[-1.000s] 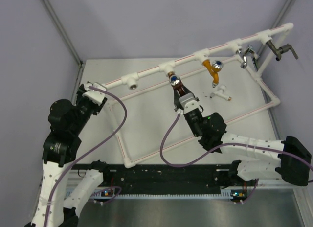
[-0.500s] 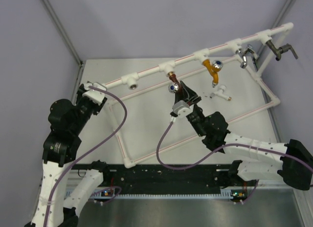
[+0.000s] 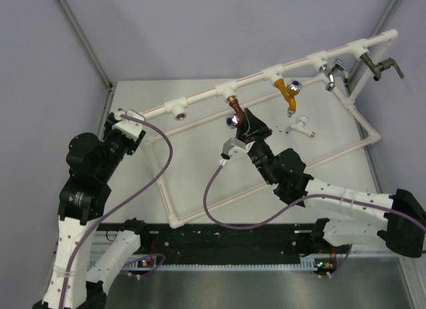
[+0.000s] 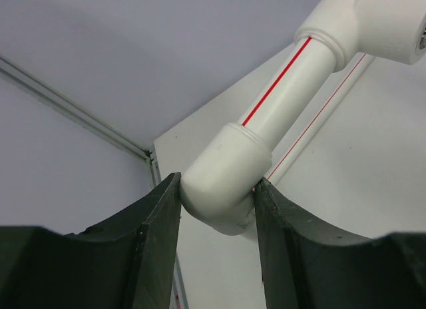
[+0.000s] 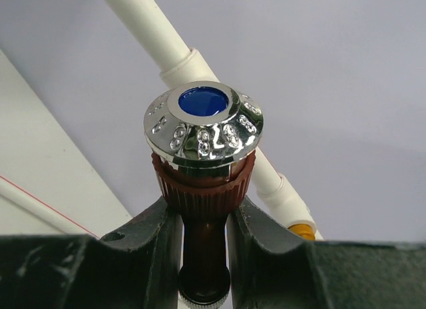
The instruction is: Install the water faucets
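Note:
The reddish-brown water faucet (image 3: 234, 114) hangs from a tee socket (image 3: 226, 91) of the white pipe frame (image 3: 200, 99). My right gripper (image 3: 246, 126) is shut on it. In the right wrist view the fingers (image 5: 160, 242) clamp its brown neck (image 5: 205, 239) below the ribbed collar and chrome, blue-centred cap (image 5: 203, 122). A white faucet (image 3: 301, 128) lies on the table. My left gripper (image 3: 125, 124) is shut on the frame's left corner elbow (image 4: 223, 182), which sits between both jaws.
An orange faucet (image 3: 289, 92), a chrome one (image 3: 333, 72) and a dark one (image 3: 383, 68) hang from the rail's other tees. One tee (image 3: 178, 110) at the left holds nothing. The frame's lower pipes (image 3: 174, 219) cross the table. Grey walls stand close behind.
My right wrist has rolled with the reddish-brown faucet in its grip, swinging the wrist camera leftward and the faucet's cap a little lower and to the left. The left arm has not moved.

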